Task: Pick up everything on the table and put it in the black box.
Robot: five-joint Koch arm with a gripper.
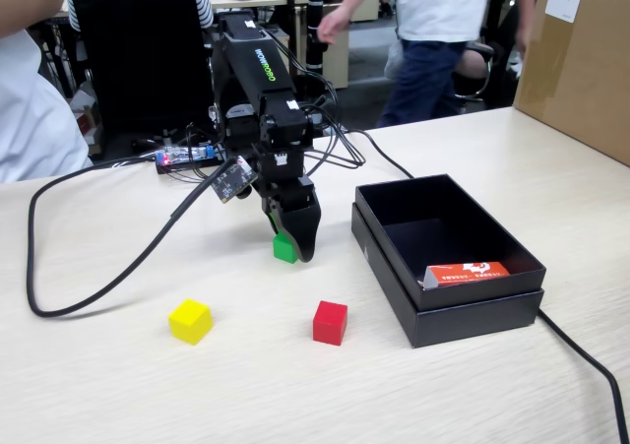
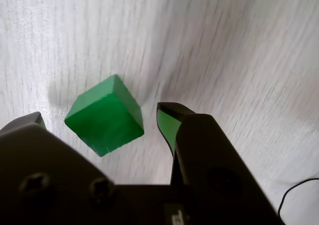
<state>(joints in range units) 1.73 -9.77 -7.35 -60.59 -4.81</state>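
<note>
So the pale beige wood-grain worktop (image 1: 472,149) has a fine streaky grain, which shows up best in the wrist view. 3 small solid cubes with matte faces and crisp edges sit on it: a green cube (image 1: 283,248), a yellow cube (image 1: 190,320) and a red cube (image 1: 330,322). Yellow and red are out in the open, well apart from each other, toward the front of the fixed view.

The black plastic claw (image 1: 292,242) is down at the green cube. In the wrist view the green cube (image 2: 104,115) sits turned at an angle between the 2 jaws, with a visible gap on the right side, so the claw (image 2: 102,116) is open around it and not squeezing it. The right jaw's inner face has a green lining. The left jaw is mostly cut off, with only its tip showing. In the fixed view the claw covers part of the cube.

Over on the right in the fixed view is the shallow matte black cardboard box (image 1: 394,257) with the stepped rim. A flat orange-red carton with white print (image 1: 468,273) lies in its near corner, half hidden by the wall, and the print is too small to read. A thick black cable (image 1: 118,277) loops across the left of the worktop.
</note>
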